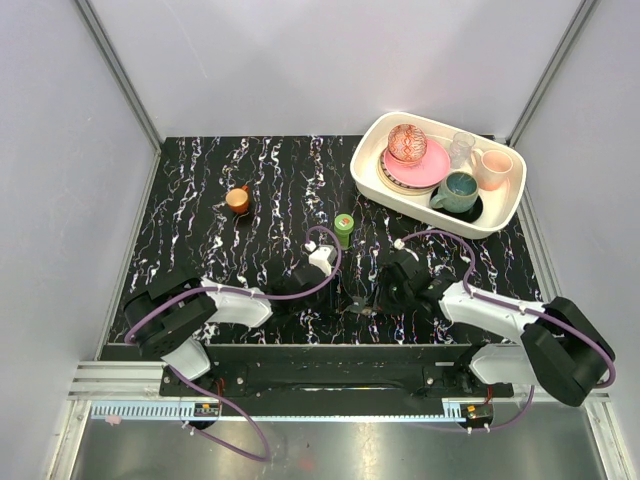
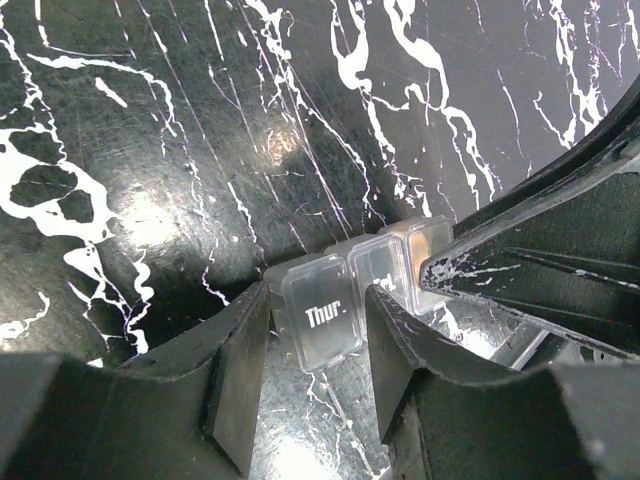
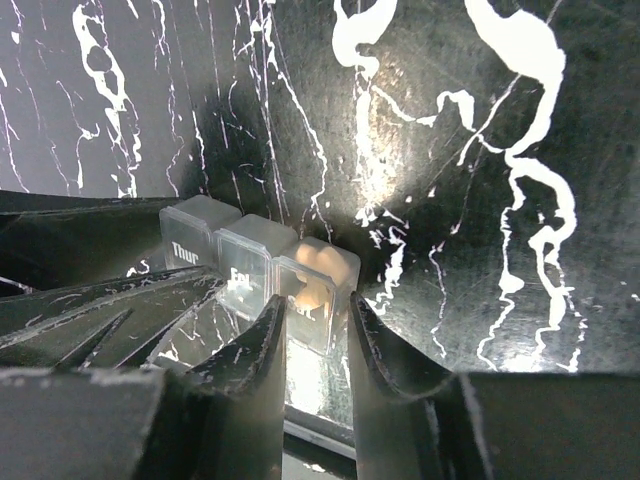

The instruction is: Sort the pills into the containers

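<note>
Left wrist: pill box between jaws

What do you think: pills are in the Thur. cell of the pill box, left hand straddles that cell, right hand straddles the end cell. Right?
Not quite. The pills sit in the end cell of the pill box, past Fri; Thur. looks empty, as the right wrist view shows. The rest holds: left hand straddles Thur., right hand straddles the end cell.
</note>
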Available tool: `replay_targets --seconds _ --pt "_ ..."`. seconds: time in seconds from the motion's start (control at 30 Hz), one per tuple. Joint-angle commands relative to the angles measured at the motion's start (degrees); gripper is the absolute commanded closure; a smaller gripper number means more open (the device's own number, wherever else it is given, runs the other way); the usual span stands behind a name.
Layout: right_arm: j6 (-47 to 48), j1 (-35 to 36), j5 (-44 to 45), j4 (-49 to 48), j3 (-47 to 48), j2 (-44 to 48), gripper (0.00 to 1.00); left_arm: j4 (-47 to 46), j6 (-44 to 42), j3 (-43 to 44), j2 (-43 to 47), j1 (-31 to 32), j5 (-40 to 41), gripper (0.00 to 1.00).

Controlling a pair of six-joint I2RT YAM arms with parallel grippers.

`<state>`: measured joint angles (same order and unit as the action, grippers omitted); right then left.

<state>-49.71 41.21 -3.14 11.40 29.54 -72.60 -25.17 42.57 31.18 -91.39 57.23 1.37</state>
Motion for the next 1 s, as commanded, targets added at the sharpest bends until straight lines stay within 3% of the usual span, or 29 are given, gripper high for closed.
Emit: replay_targets --seconds 0.0,0.03,0.17,0.2,0.4,0.97 --pt "4.88 0.10 7.46 -1.90 -2.64 1.21 1.00 3.64 0.50 0.55 -3.09 4.38 -10.68 0.55" --pt "5.32 0.18 6.49 -2.52 -2.91 1.93 0.98 3.64 0.50 0.55 -3.09 4.38 -10.77 0.55" --pt "6.38 0.10 1.21 -5.77 -3.26 4.57 0.77 3.72 0.50 0.99 -3.18 4.47 -10.68 0.55" --pt "6.38 0.10 0.07 -6.21 -3.26 5.44 0.67 3.81 0.50 1.08 -3.18 4.47 -10.77 0.55" --pt "6.82 0.10 -2.48 -8.06 -3.44 7.82 0.50 4.43 0.41 1.43 -3.00 4.55 -10.60 0.55" --pt "7.70 0.18 -3.54 -8.15 -3.26 13.89 0.42 8.29 0.06 2.31 0.33 4.64 -8.75 0.50"
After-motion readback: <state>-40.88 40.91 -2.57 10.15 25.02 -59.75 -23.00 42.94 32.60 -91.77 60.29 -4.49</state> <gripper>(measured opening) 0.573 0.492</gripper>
